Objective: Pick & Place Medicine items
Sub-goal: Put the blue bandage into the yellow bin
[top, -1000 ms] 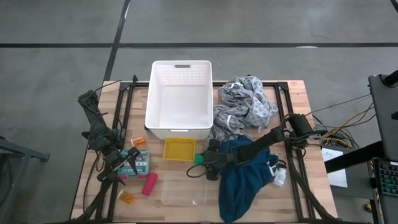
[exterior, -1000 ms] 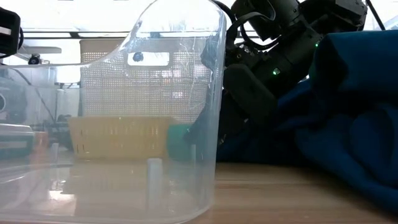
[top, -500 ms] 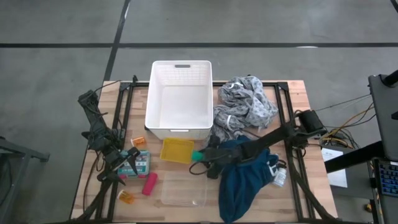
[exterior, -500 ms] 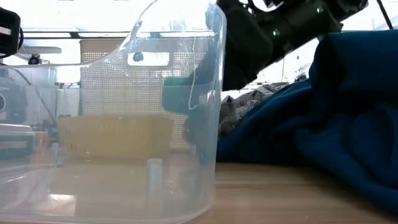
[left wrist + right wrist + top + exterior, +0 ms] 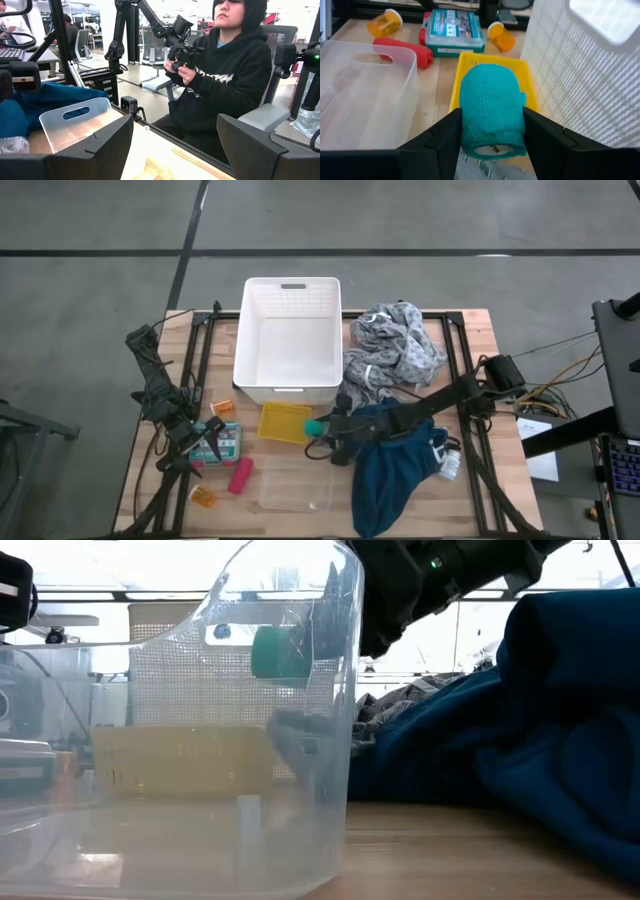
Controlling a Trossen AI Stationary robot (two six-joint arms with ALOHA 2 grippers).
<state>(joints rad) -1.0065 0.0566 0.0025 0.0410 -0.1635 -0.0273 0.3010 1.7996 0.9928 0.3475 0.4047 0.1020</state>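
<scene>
My right gripper [image 5: 322, 428] is shut on a teal-green roll [image 5: 492, 112], held in the air by the near right corner of the yellow tray [image 5: 285, 420]. Through the clear bin, the low view shows the roll [image 5: 280, 652] well above the table. On the table's left lie two orange pill bottles [image 5: 222, 408] [image 5: 203, 497], a pink-red cylinder [image 5: 240, 475] and a teal-labelled box [image 5: 222, 442]. A white bottle [image 5: 448, 465] lies by the blue cloth's right edge. My left gripper [image 5: 175, 145] waits open at the table's left, by the box. My right gripper pinches the roll's curved side [image 5: 466, 117] between its two fingers [image 5: 440, 137], one on each side. The fingers slant down from the table's right. The roll hangs clear of the table and tray, one flat end [image 5: 492, 149] turned back toward the wrist.
A white basket [image 5: 288, 385] stands at the far middle, behind the yellow tray. A clear bin [image 5: 295, 490] sits near the front edge. A blue cloth [image 5: 395, 465] lies under my right arm, a grey patterned cloth [image 5: 395, 350] behind it. A person sits beyond the table [image 5: 225, 75].
My right gripper has risen, still shut on the green roll. The roll, low beside the yellow tray a second ago, now hangs well above the table and a little farther toward the far left.
</scene>
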